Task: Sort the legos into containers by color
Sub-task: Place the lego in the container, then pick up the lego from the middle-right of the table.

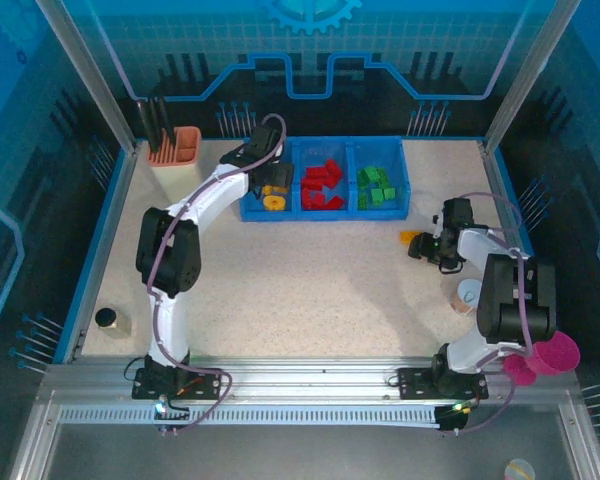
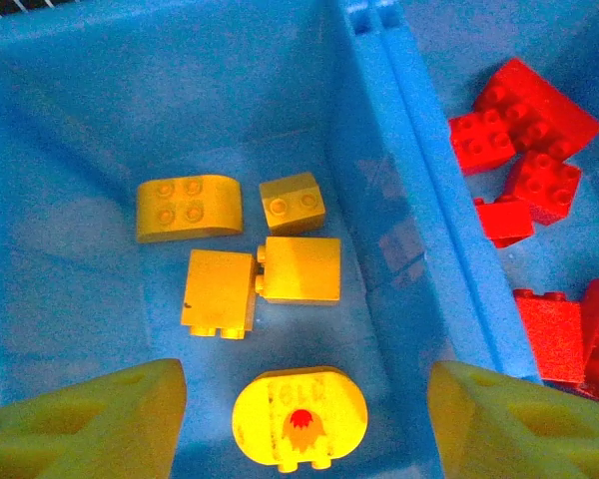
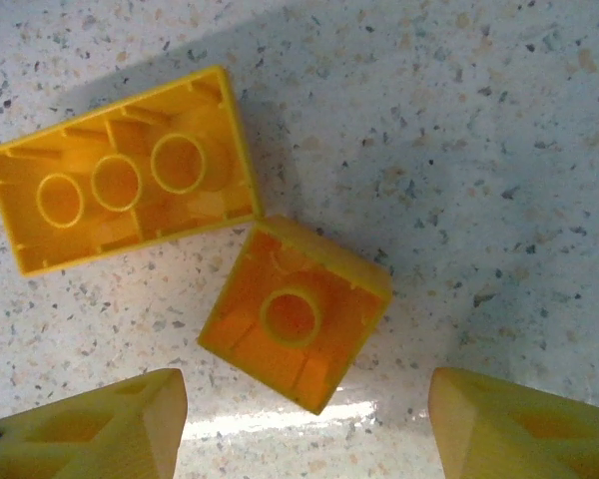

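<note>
Over the left compartment of the shallow blue plastic tray point(image 1: 325, 214), the left gripper point(image 2: 299, 439) hangs with its yellow fingers spread wide and nothing between them. Beneath it, four yellow plastic bricks point(image 2: 220, 291) and a rounded yellow piece point(image 2: 299, 414) with a red mark lie on the compartment floor, while red bricks point(image 2: 524, 130) sit in the middle compartment and green bricks point(image 1: 377, 187) in the right one. On the speckled table point(image 1: 280, 270) just right of the tray, the right gripper point(image 3: 304, 429) is equally wide and empty above two upturned pieces touching at a corner, a long yellow brick point(image 3: 120, 175) and a square orange brick point(image 3: 295, 314).
</note>
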Motion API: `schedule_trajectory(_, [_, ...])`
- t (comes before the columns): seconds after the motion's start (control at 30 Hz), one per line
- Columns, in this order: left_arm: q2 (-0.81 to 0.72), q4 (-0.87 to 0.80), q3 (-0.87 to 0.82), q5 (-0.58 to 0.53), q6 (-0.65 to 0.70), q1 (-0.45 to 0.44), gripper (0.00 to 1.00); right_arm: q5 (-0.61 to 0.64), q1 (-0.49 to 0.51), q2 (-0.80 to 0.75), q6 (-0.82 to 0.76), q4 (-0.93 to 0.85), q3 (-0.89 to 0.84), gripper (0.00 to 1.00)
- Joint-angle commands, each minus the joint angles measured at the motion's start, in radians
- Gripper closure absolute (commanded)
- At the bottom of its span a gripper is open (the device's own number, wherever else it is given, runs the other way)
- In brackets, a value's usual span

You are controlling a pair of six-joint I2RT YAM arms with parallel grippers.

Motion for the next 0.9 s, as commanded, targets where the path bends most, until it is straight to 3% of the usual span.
schedule_trajectory(0.0, [-0.069,0.013,-0.024,0.008,0.014,-0.002,0.33,0.007,-0.012,0.019,0.016,0.018,0.029,0.34])
schedule_trajectory(0.3, [-0.095,0.002,-0.02,-0.027,0.063,0.0,0.3,-0.014,-0.012,0.11,-0.004,0.002,0.116,0.35])
schedule_trajectory(0.57, [-0.134,-0.004,-0.038,-0.044,0.073,0.0,0.3,0.045,-0.001,0.165,-0.036,-0.032,0.143,0.39])
schedule_trajectory(0.87, [-0.152,-0.019,-0.03,-0.052,0.088,0.001,0.29,0.104,0.024,0.2,-0.083,-0.066,0.178,0.6])
